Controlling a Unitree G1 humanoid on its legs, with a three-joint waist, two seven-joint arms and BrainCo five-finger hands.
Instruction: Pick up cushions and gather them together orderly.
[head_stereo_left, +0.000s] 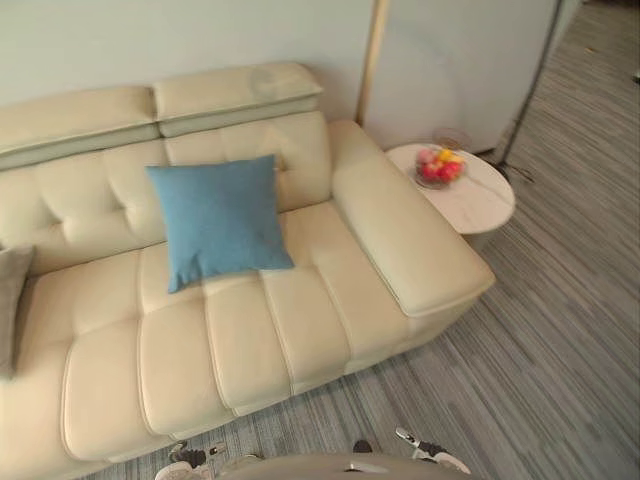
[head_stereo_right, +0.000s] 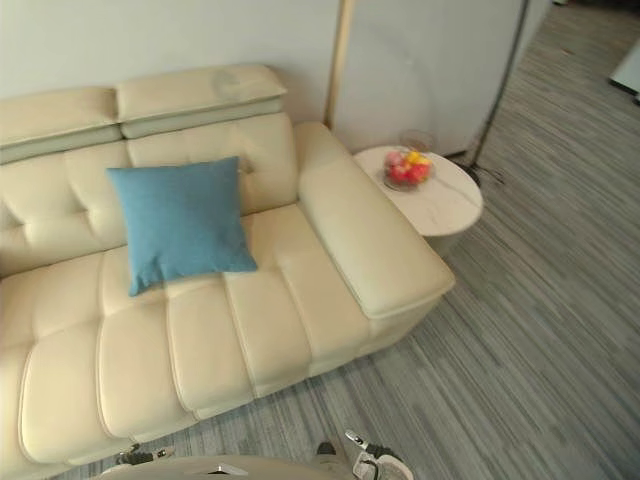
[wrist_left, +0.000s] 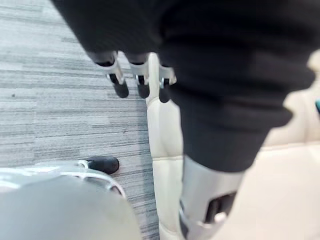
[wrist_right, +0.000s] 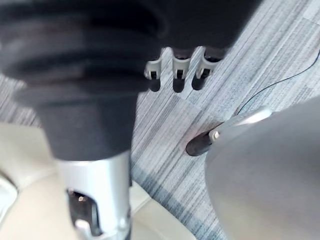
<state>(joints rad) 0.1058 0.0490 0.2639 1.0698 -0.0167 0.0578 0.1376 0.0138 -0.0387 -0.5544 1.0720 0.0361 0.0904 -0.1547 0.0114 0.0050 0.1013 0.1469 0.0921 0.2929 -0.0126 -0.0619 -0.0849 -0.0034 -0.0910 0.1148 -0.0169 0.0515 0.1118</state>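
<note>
Left hand (wrist_left: 141, 72): fingers relaxed and empty, hanging over the carpet (head_stereo_left: 560, 330) at the sofa's front edge.
Right hand (wrist_right: 180, 70): the same state, released, holding nothing, above the carpet.
Sofa (head_stereo_left: 300, 320): cream, tufted back, ribbed seat, and a broad armrest on the robot's right.
Blue cushion (head_stereo_left: 218, 220): stands tilted against the backrest with its lower edge on the seat, near the armrest end.
Grey cushion (head_stereo_left: 10, 300): lies at the far left of the seat, cut by the view's edge and well apart from the blue one.
Desk (head_stereo_left: 480, 200): round and white, just beside the armrest, with a fruit bowl (head_stereo_left: 440, 167) on it.
Step in hand: judged to be the approach to a first pickup, since both cushions are untouched.
Method: step close to the seat front and face the blue cushion squarely. Take it by its two side edges, one hand to each, and curl the fingers well into the fabric, because the filling is likely soft and will give.
Lift: bring it up off the seat before carrying it left, rather than dragging it across the ribs.
Placement: set it upright beside the grey cushion, edges aligned and backs against the backrest.
Caution: keep the right arm's swing away from the desk and bowl.
</note>
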